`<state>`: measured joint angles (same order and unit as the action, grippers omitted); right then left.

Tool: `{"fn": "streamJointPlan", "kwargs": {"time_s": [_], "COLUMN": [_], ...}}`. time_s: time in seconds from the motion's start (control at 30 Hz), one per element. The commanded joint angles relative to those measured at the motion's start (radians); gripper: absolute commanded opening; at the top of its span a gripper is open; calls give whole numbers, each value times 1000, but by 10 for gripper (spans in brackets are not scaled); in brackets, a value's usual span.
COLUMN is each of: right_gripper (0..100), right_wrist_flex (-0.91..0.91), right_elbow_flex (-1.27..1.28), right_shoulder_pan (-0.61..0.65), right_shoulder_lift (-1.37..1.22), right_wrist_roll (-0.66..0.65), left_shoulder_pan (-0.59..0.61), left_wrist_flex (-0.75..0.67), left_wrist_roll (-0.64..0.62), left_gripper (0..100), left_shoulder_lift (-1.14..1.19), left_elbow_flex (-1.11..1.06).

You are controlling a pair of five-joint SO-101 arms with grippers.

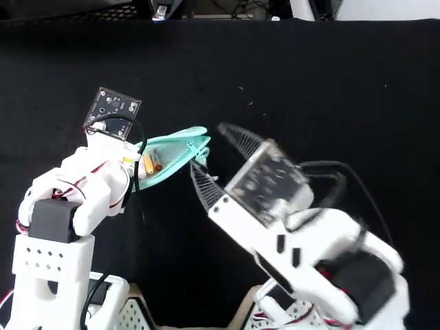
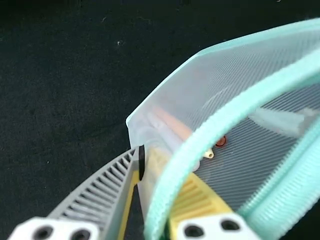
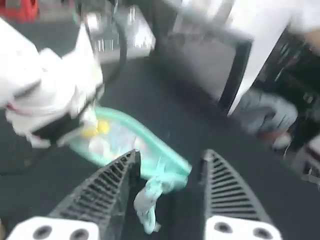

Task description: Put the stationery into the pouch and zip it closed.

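The mint mesh pouch [image 1: 172, 155] is held up left of centre above the black cloth, its mouth agape, with an orange pen [image 1: 152, 163] inside. My left gripper [image 1: 135, 167] is shut on the pouch's near end; in the left wrist view its yellow finger [image 2: 192, 200] sits inside the pouch wall [image 2: 210, 90] and its grey finger [image 2: 107, 185] outside. An orange pen [image 2: 172, 125] shows through the mesh. My right gripper [image 3: 170, 172] is open just beside the pouch's far end [image 3: 150, 150], where the zip pull cord [image 3: 147, 200] hangs between its fingers. From above, that right gripper [image 1: 213, 159] hovers over the pouch tip.
Black cloth [image 1: 330, 89] covers the table, with free room to the right and at the back. The left arm's base [image 1: 48, 268] and the right arm's body [image 1: 323, 254] fill the near edge.
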<state>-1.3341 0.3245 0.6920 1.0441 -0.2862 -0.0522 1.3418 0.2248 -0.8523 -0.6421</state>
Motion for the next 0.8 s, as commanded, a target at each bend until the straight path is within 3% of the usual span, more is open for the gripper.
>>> {"fn": "streamJointPlan", "kwargs": {"time_s": [0.0, 0.2, 0.3, 0.57, 0.7, 0.77], "right_gripper": [175, 326, 353, 240, 3, 38], "right_wrist_flex": [0, 120, 230, 534, 539, 523], "right_elbow_flex": [134, 340, 426, 604, 618, 615], "right_shoulder_pan": [-12, -15, -17, -49, -143, -198], "right_shoulder_lift": [-4, -4, -4, -13, -4, 2], "right_wrist_roll": [-5, -2, -2, -2, -2, -2], "left_shoulder_pan": [7, 7, 7, 7, 7, 7], "left_wrist_flex": [-12, -18, -18, -18, -18, -18], "left_wrist_roll": [9, 9, 9, 9, 9, 9], "left_gripper": [30, 32, 32, 32, 32, 32], "left_shoulder_lift": [80, 80, 80, 80, 80, 80], "left_elbow_flex": [-93, -105, -105, -107, -107, -107]}}
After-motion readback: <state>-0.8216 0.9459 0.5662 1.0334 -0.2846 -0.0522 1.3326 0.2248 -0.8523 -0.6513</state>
